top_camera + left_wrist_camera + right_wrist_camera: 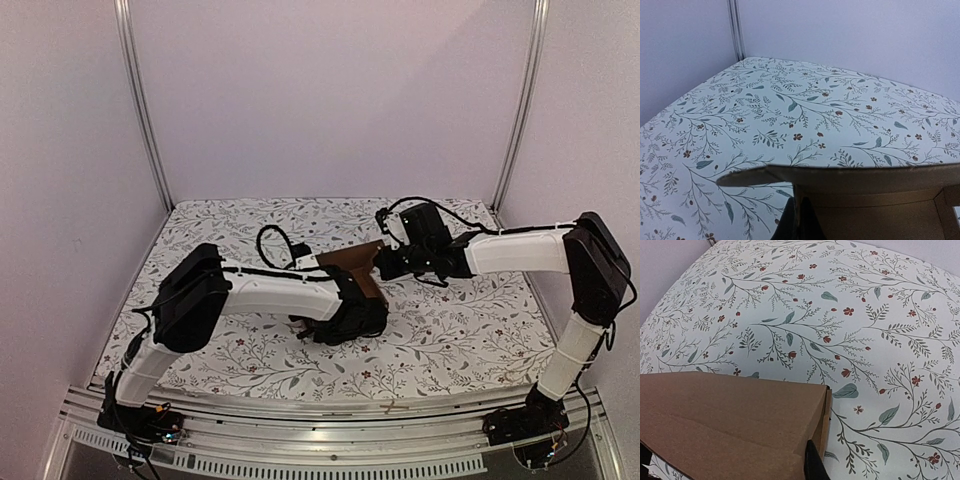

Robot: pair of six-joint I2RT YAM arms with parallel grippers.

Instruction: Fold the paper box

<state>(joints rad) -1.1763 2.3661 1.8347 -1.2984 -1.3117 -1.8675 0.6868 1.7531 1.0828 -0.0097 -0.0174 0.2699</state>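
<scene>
Paper box (730,420) cut off, right fingers (813,466) mostly hidden

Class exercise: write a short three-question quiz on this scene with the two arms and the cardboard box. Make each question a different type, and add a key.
1. True or false: the paper box lies untouched, far from both arms.
2. The table cover is: A plain white; B floral print; C checked.
3. Fill in: the left gripper and the right gripper are each ____ on the box's cardboard.
Key: 1 false; 2 B; 3 shut.
</scene>
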